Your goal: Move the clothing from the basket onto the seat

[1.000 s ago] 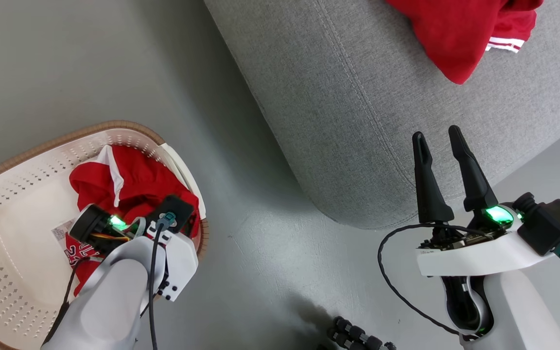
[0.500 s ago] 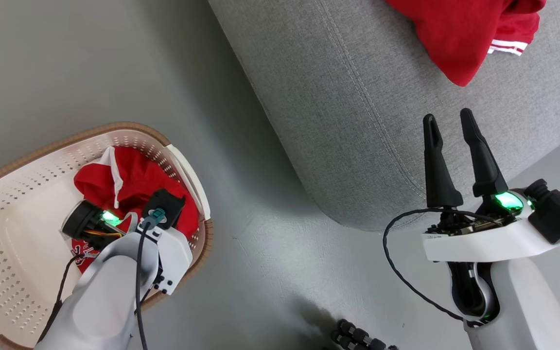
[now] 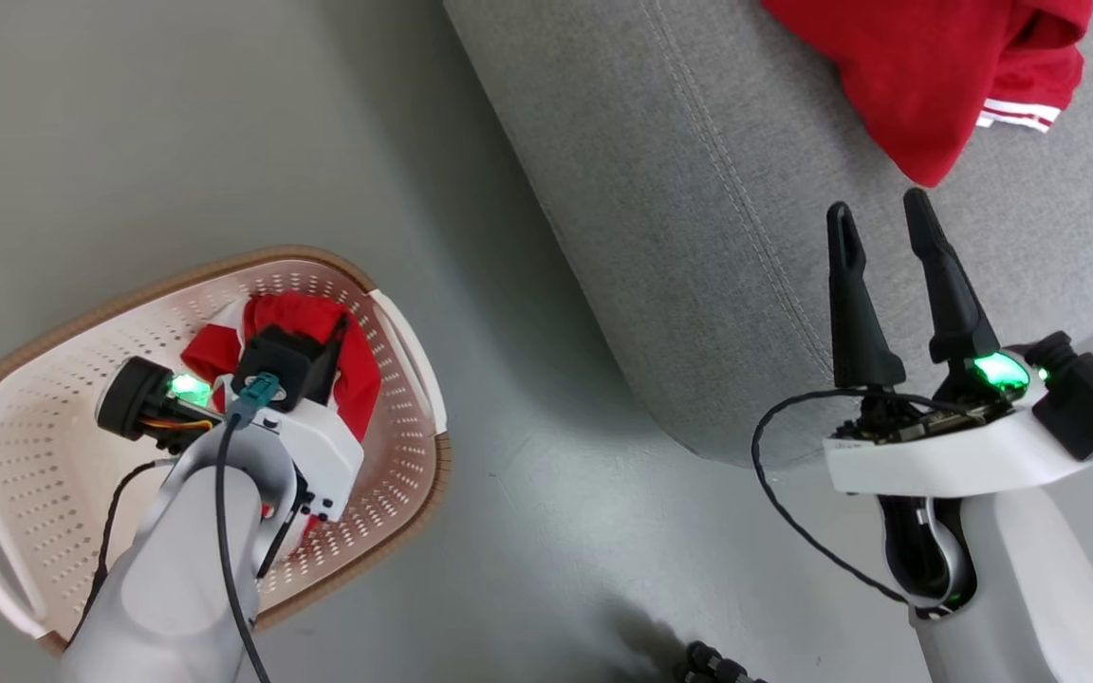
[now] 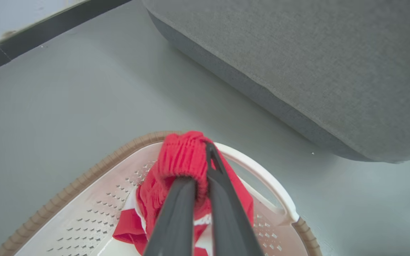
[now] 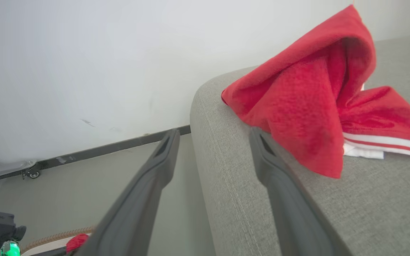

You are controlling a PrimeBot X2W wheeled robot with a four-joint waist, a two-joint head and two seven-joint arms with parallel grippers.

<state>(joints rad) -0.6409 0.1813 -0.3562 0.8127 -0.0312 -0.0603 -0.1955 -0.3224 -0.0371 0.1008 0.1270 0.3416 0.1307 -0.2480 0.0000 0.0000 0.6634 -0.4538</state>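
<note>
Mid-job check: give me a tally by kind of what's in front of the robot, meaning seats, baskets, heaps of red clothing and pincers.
Seat: 1
Basket: 1
Red clothing heaps: 2, seat heap and basket heap
Pincers: 2, left pincer and right pincer
Total: 6

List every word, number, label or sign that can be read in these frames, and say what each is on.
No text can be read here.
The striped garment, lying on the seat: white trim stripes, no lettering showing.
The basket garment, bunched in the basket: a white panel, no lettering showing.
The right gripper, white housing: a tiny dark mark, too small to read.
</note>
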